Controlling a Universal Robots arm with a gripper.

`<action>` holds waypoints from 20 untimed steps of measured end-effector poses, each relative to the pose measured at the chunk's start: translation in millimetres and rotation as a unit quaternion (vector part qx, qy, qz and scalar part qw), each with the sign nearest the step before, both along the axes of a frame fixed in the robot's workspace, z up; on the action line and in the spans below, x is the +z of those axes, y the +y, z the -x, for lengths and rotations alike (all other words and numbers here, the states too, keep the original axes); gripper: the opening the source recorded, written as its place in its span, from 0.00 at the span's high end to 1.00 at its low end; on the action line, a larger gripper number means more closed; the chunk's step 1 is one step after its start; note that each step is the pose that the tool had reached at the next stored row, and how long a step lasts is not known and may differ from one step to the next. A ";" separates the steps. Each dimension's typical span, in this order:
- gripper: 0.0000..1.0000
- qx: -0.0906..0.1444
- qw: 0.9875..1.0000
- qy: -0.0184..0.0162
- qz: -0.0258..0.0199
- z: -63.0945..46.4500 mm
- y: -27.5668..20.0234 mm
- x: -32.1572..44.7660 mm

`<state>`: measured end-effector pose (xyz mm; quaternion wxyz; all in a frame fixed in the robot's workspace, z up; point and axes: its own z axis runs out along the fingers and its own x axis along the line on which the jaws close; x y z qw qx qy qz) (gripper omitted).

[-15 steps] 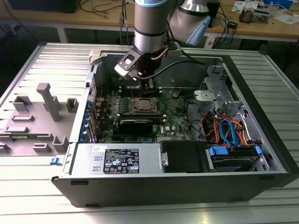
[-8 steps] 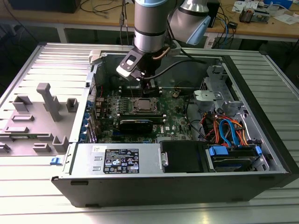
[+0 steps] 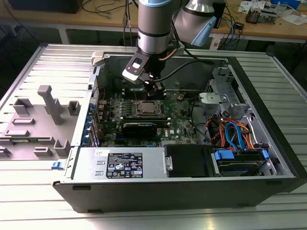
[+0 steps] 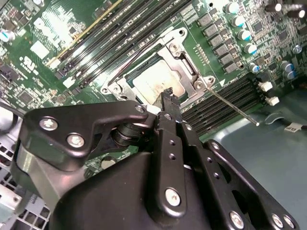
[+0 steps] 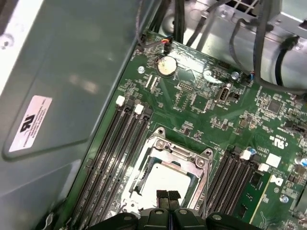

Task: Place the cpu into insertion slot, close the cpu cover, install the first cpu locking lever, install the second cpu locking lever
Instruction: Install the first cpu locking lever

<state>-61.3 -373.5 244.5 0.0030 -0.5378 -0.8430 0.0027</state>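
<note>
The cpu [image 5: 169, 178] [image 4: 154, 82], a silvery square chip, lies in the insertion slot [image 3: 146, 109] on the green board. The cpu cover [image 5: 184, 154] [image 4: 178, 61], a metal frame, lies flat around it. One thin locking lever [image 4: 230, 103] sticks out slanting from a corner of the socket, away over the memory slots. My gripper [image 5: 168, 195] [image 4: 168, 97] [image 3: 152, 89] hangs just above the socket's edge. Its two black fingertips are pressed together, shut, with nothing between them.
Long black memory slots [image 5: 117, 153] flank the socket on both sides. The grey case wall [image 5: 57, 96] rises close by. A black card [image 3: 139, 128], a power supply [image 3: 122, 165] and coloured cables [image 3: 232, 132] fill the case. A grey plastic fixture [image 3: 43, 120] lies outside it.
</note>
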 end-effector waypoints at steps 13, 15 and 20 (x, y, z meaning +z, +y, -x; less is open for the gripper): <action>0.89 0.028 1.000 0.000 0.000 0.0 0.0 0.0; 0.89 0.054 0.999 0.000 0.000 0.1 0.0 0.0; 0.89 0.072 0.997 0.000 0.000 0.2 0.0 7.8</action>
